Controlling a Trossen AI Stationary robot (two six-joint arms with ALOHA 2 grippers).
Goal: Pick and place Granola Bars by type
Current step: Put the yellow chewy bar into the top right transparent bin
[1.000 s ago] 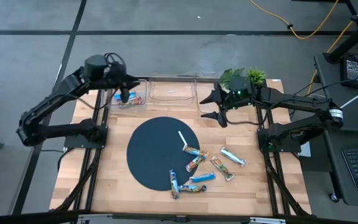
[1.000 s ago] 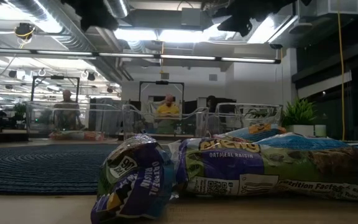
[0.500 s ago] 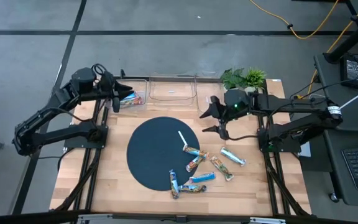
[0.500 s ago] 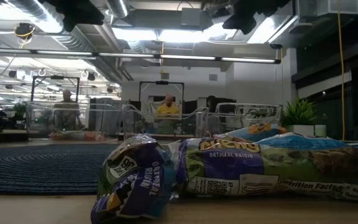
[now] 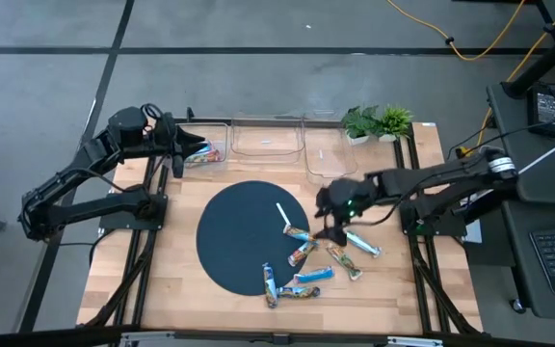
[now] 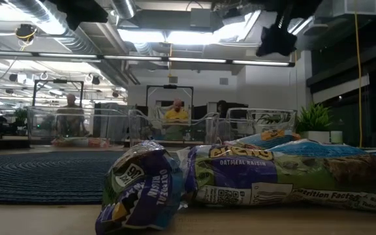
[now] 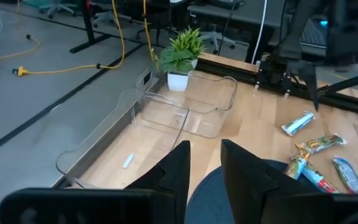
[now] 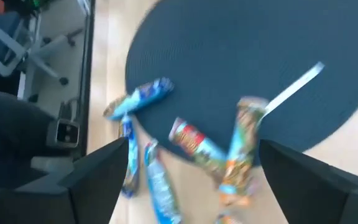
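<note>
Several loose granola bars lie flat at the near right, partly on the dark round mat (image 5: 244, 236): a multicolour one (image 5: 302, 234), a blue one (image 5: 314, 275), a silvery-blue one (image 5: 361, 243). More bars (image 5: 203, 152) lie in the far-left clear bin. My right gripper (image 5: 330, 224) hangs open above the loose pile; in its wrist view (image 8: 201, 186) a red-wrapped bar (image 8: 194, 143) and an orange one (image 8: 244, 143) show between its spread fingers, untouched. My left gripper (image 5: 177, 159) hovers beside the left bin, its fingers (image 7: 205, 177) a narrow gap apart with nothing between them.
Three clear bins stand along the far edge: left (image 5: 222, 162), middle (image 5: 268, 152), right (image 5: 324, 166). A potted plant (image 5: 379, 120) stands at the far right. A thin white strip (image 5: 282, 214) lies on the mat. In the low view, bars (image 6: 286, 176) fill the foreground.
My right gripper has swung from the far right bin toward the near edge and down over the loose bars, rolling as it went. My left gripper has shifted slightly toward the near edge, still at the left bin, then kept still.
</note>
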